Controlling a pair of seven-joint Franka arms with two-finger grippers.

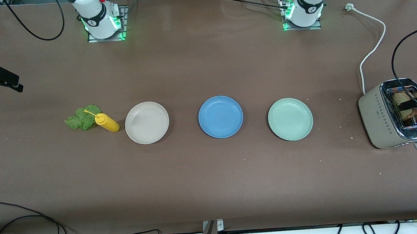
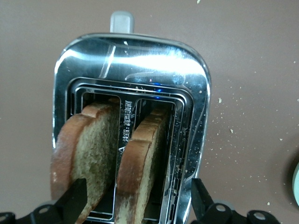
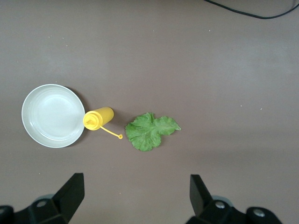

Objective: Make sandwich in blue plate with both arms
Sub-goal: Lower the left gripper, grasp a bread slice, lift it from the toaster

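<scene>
The left gripper (image 1: 414, 103) hangs directly over the toaster (image 1: 381, 116) at the left arm's end of the table. Its fingers (image 2: 74, 199) are spread wide and hold nothing; 1 sits over one toast slice, the other outside the other slice, and both slices stand upright in the slots, 1 per slot. Crumbs lie scattered on the brown table (image 1: 213, 176) beside the toaster.

The right gripper (image 3: 135, 196) is up in the air over the right arm's end of the table, fingers apart and empty. Its wrist view looks down on the lettuce leaf (image 1: 81, 118), the yellow squeeze bottle (image 1: 106, 122) and the beige-white plate (image 1: 146, 122).

3 plates lie in a row across the table. The blue plate (image 1: 220, 116) is the middle one and holds nothing. The beige-white plate lies toward the right arm's end, the mint-green plate (image 1: 290, 118) toward the left arm's end. The bottle stands upright near the leaf, just beside the beige-white plate.
</scene>
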